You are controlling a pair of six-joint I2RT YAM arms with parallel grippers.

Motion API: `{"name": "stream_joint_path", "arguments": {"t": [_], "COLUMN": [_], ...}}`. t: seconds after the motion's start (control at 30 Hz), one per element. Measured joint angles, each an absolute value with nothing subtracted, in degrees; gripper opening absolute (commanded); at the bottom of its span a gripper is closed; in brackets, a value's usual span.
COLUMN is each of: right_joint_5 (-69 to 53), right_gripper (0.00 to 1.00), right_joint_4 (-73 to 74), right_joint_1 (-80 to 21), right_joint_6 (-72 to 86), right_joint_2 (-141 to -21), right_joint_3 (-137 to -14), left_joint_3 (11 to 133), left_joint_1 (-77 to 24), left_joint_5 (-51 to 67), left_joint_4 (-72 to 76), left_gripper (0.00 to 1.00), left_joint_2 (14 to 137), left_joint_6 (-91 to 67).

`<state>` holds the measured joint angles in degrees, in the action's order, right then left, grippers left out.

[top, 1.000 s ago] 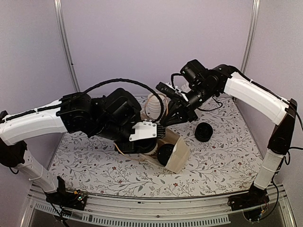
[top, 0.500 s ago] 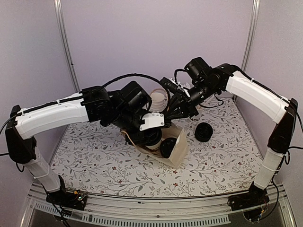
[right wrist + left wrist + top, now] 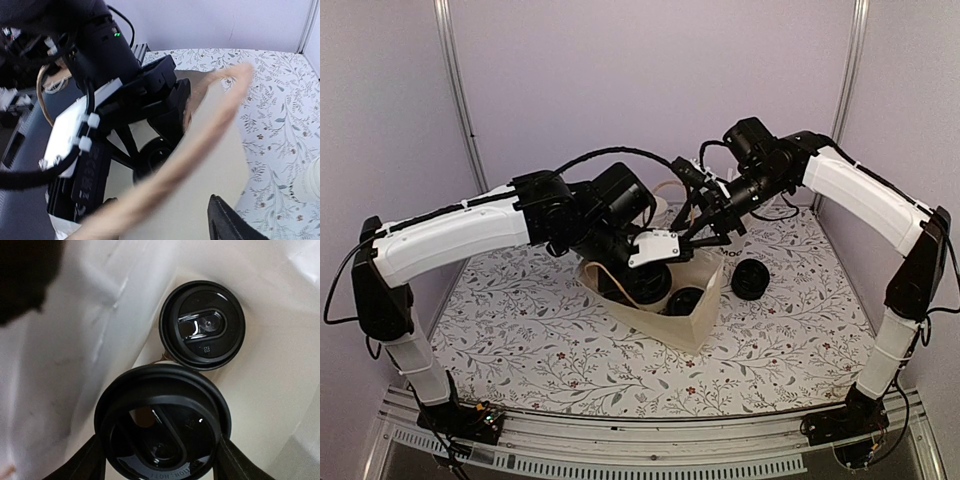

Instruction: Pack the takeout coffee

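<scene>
Up close, near cup, far cup; overhead, bag

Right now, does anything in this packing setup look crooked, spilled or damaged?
The cream paper bag is not standing square. It looks tipped at a slant, and its mouth is pulled out of shape around the left gripper. That gripper holds a lidded cup inside the bag, next to another cup. No spill shows, and both lids look seated.
</scene>
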<state>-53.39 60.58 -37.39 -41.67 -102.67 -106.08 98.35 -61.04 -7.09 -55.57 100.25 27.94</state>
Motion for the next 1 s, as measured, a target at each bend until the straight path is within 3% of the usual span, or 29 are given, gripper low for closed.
{"name": "stream_joint_path", "arguments": {"t": [0.07, 0.17, 1.0], "right_joint_5": [-51.88, -48.64, -46.92], "right_gripper": [0.77, 0.82, 0.84], "right_joint_4": [62.22, 63.24, 68.93], "right_joint_1": [-36.91, -36.73, -36.34], "right_joint_6": [-42.3, -43.0, -44.71], "right_joint_2": [-102.89, -102.61, -100.97], "right_joint_3": [-108.47, -110.76, -104.03], "left_joint_3": [99.11, 99.59, 102.28], "left_joint_1": [-60.84, -60.51, -53.65], "left_joint_5": [-6.55, -5.61, -2.17], "left_joint_4": [-55.94, -56.69, -57.65], "left_gripper": [0.44, 0.45, 0.45], "left_joint_2": [100.31, 100.31, 104.97], "left_joint_6": [27.49, 26.98, 24.95]}}
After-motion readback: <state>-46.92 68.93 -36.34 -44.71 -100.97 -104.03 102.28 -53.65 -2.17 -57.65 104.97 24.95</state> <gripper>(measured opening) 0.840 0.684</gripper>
